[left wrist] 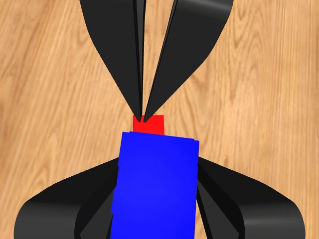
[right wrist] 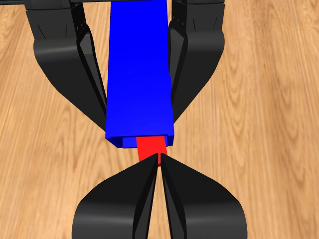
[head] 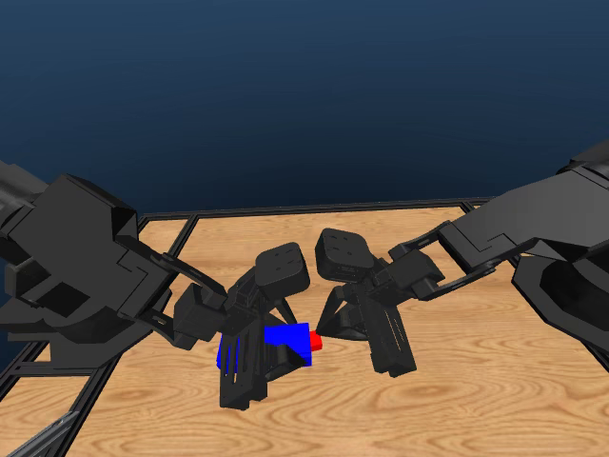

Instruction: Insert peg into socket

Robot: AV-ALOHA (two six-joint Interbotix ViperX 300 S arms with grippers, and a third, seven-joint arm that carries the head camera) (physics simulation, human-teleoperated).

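The blue socket point(head: 285, 341) hangs above the table with my left gripper point(head: 249, 367) shut on it, jaws pressed on both its sides. The red peg point(head: 316, 342) sticks out of the socket's open end only by a short stub; the rest is inside. My right gripper point(head: 333, 335) is shut by the end of that stub, not around it. In the left wrist view the socket point(left wrist: 154, 184) fills the space between my jaws, with the peg point(left wrist: 148, 124) just past it. In the right wrist view the peg point(right wrist: 151, 147) enters the socket point(right wrist: 139, 74) right at my right gripper point(right wrist: 159, 162).
The wooden table point(head: 457, 400) lies beneath both grippers, with a black frame edge point(head: 314, 207) along its far side. The two arms meet over the middle of the table.
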